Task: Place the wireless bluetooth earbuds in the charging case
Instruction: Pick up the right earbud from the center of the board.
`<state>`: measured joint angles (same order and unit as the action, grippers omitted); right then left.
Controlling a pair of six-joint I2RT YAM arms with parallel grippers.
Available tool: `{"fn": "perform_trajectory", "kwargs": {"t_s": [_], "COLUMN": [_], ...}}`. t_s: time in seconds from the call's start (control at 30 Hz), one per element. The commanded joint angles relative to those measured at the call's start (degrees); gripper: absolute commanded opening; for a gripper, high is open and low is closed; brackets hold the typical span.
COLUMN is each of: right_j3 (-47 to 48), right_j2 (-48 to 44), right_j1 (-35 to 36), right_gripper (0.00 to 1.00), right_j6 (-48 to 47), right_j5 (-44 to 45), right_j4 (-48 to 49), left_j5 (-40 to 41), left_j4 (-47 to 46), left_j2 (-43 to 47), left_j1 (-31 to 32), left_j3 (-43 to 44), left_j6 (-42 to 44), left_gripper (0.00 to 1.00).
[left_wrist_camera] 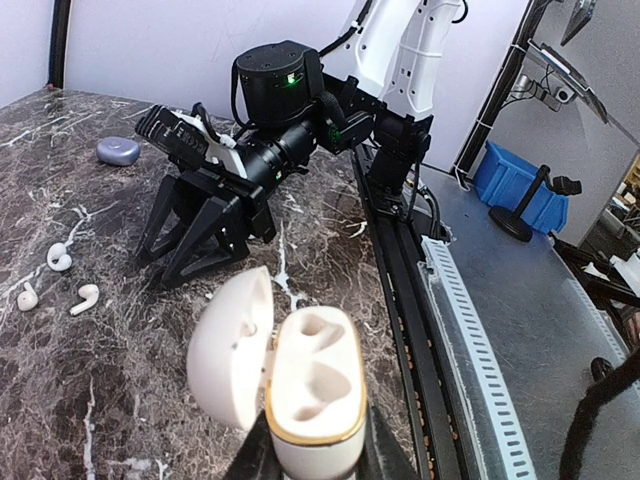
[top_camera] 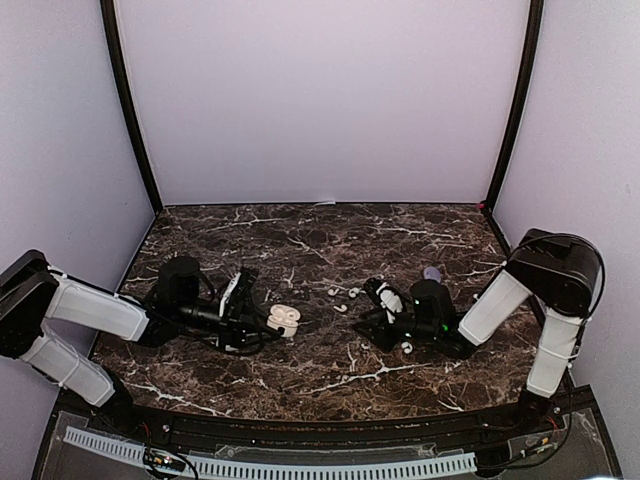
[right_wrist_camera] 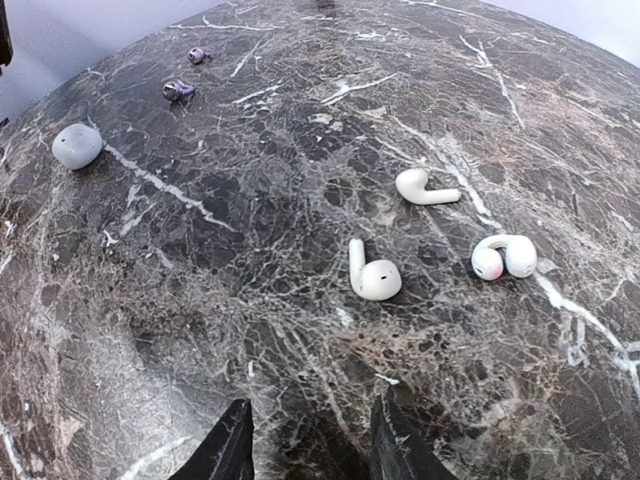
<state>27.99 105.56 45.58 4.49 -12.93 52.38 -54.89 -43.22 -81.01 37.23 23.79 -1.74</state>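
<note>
Grips open white pebble-shaped plastic charging case [left_wrist_camera: 310, 390] between left fingers [left_wrist_camera: 388, 465], lid hinged aside. Holds right fingers [right_wrist_camera: 232, 448] parted, empty, near three small white plastic earbuds [right_wrist_camera: 375, 278] lying loose on dark marble table [right_wrist_camera: 250, 300].

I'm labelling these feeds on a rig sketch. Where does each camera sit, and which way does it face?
Top external: above and behind the bases, looking down on the table; the left arm and right arm both show.
Left wrist: on the left arm, looking across the table at the right gripper; the left gripper shows at the bottom, holding an open white case.
Right wrist: low over the table, looking down at three white earbuds; its own fingertips show, apart and empty.
Shared: both wrist views show those earbuds.
</note>
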Motion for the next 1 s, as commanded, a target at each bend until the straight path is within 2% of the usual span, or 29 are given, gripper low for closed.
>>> {"fn": "perform_trajectory", "kwargs": {"t_s": [0.0, 0.53, 0.97], "right_j3": [0.2, 7.0, 13.0], "right_j2": [3.3, 10.4, 11.2], "right_j1": [1.0, -0.2, -0.3], "right_gripper": [0.39, 0.41, 0.4], "right_j6": [-2.4, -5.6, -7.0], "right_j5": [2.2, 5.1, 6.0], "right_j4": [7.8, 4.7, -4.2], "left_j5": [-2.4, -2.7, -2.8], "left_j4": [-1.1, -1.3, -0.9], "left_j2": [-0.4, -1.0, -0.6], "left_j1": [-0.4, -0.6, -0.5], "left_j3": [0.1, 0.2, 0.1], "left_j6": [1.3, 2.1, 2.1], "left_gripper": [0.19, 0.2, 0.2]}}
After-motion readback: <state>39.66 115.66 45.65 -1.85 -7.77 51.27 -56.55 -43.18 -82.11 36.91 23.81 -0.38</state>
